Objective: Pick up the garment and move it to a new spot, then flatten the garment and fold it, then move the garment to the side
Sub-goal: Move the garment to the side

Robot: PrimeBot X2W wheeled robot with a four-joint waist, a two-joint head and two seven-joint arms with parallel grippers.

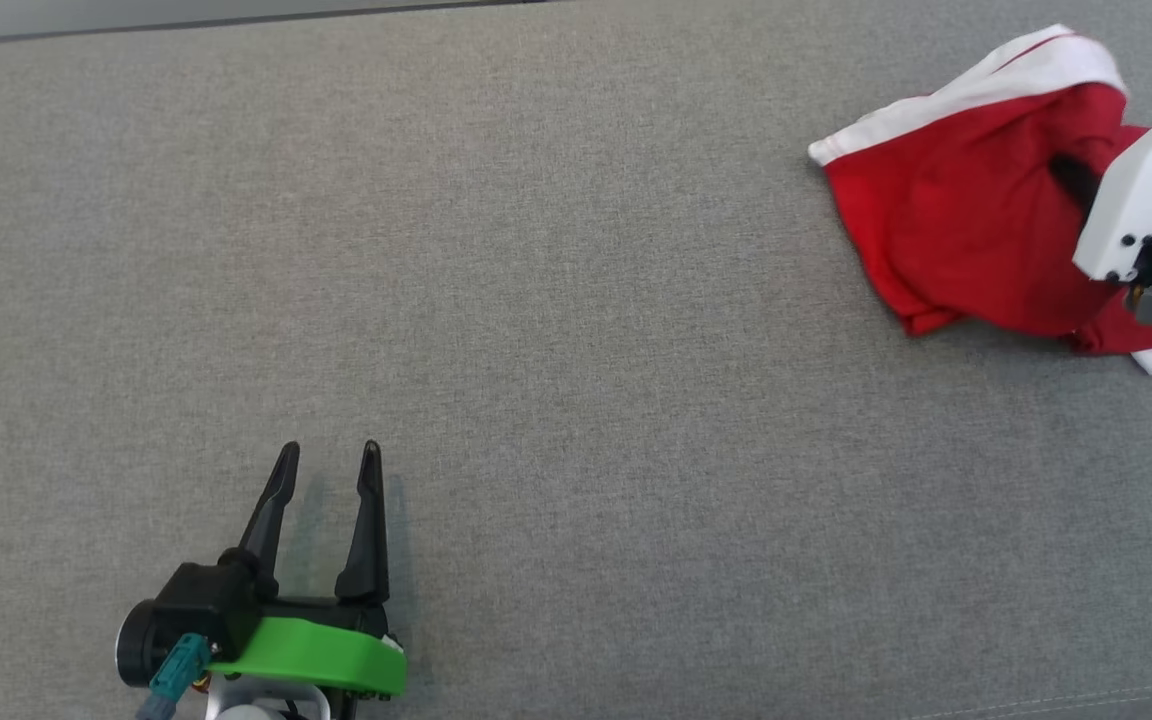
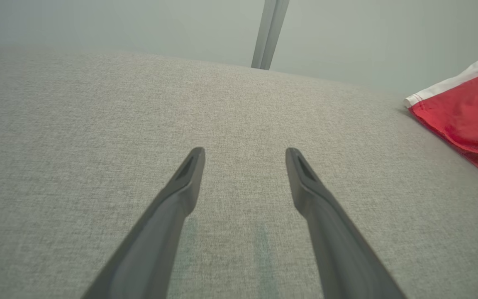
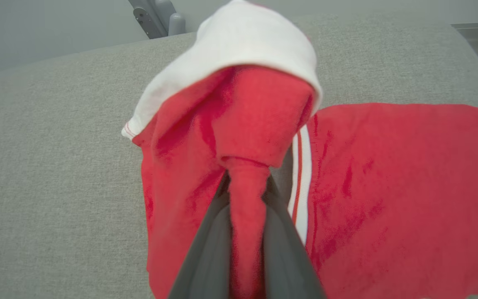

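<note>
A red garment [image 1: 956, 210] with a white band is lying bunched near the far right corner of the grey fabric surface [image 1: 536, 300], part of it standing up in a hump. In the head view the right arm's white casing [image 1: 1136, 190] is covering the grip. The right wrist view is supplying it: the right gripper [image 3: 247, 178] is pinching a narrow fold of red fabric between nearly closed fingers (the white band is draping over the hump just beyond them). The left gripper [image 1: 329, 448] is hanging over the front left of the surface, well apart from the garment, fingers spread wide and holding nothing. The left wrist view is adding a pale metal post [image 2: 269, 33] beyond the far edge.
</note>
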